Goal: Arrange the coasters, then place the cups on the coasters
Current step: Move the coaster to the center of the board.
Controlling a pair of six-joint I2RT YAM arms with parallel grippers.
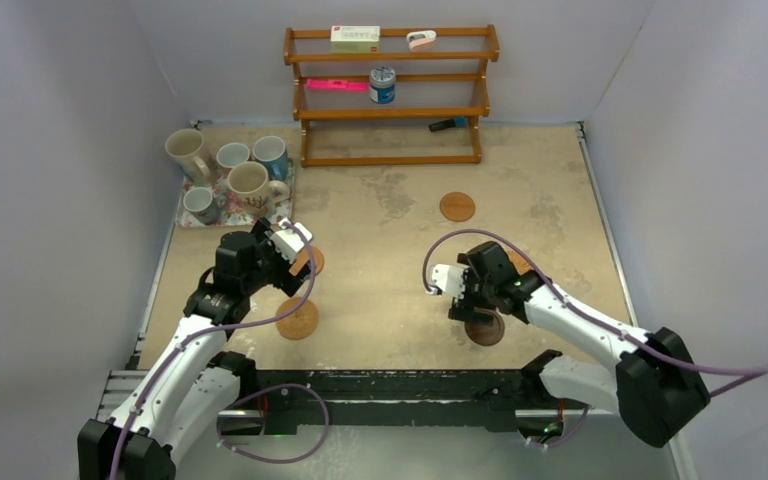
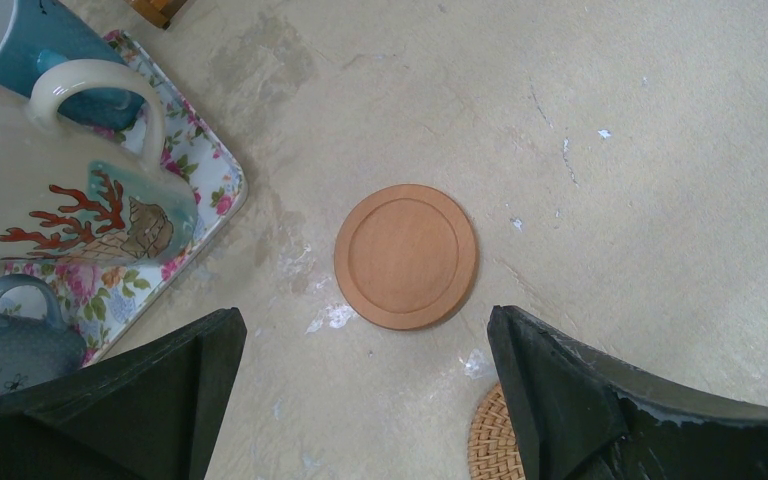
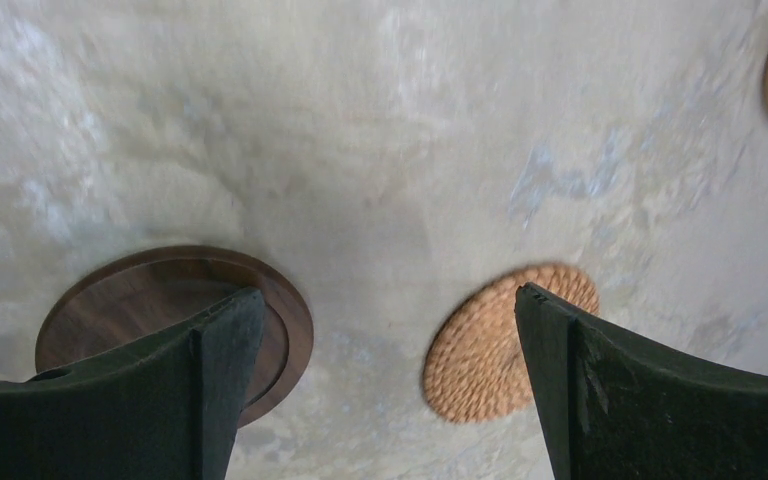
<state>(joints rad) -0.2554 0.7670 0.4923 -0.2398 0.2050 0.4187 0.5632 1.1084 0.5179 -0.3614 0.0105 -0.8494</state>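
Worn beige tabletop fills the overhead view. My left gripper and right gripper both hang spread wide, holding nothing, and the cups stand on the floral tray at the far left. Labels on the shelf are too small to read.

From the left wrist, a smooth tan coaster lies flat, centred ahead of my fingers. I judge it best to drop low and pinch its rim squarely. The small grey mug reads "Coffee".

From the right wrist, the dark wood coaster sits partly under one finger and a woven coaster lies beside the other. I should centre on one before closing.
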